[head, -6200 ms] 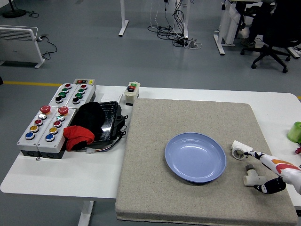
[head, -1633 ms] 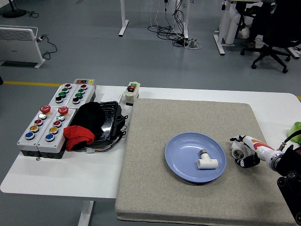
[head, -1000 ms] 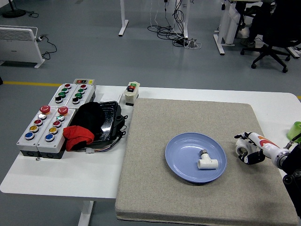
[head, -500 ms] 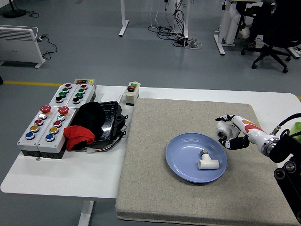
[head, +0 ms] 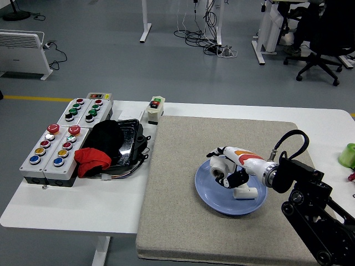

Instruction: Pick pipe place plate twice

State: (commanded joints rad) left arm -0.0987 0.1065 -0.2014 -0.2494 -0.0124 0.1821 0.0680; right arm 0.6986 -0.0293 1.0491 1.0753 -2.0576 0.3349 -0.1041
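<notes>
The right hand [head: 226, 169] reaches in from the lower right on its black arm and is over the left part of the blue plate [head: 207, 191]. Its fingers are curled around a short white pipe piece [head: 217, 167], whose round open end faces toward the camera at the plate's left rim. I cannot tell whether the piece touches the plate or is held just above it. A second white pipe fitting [head: 244, 193] lies inside the plate, just right of and below the hand, close beside the fingers and not held. The plate sits on a grey mat [head: 183, 221] that covers the right side of the white table [head: 66, 208]. On the table's left stand grey button boxes [head: 52, 151] with coloured buttons, with a black tray [head: 127, 145] holding black and red cloth beside them. A small switch box [head: 156, 108] stands near the mat's far left corner. A green object [head: 348, 154] shows at the right edge.
</notes>
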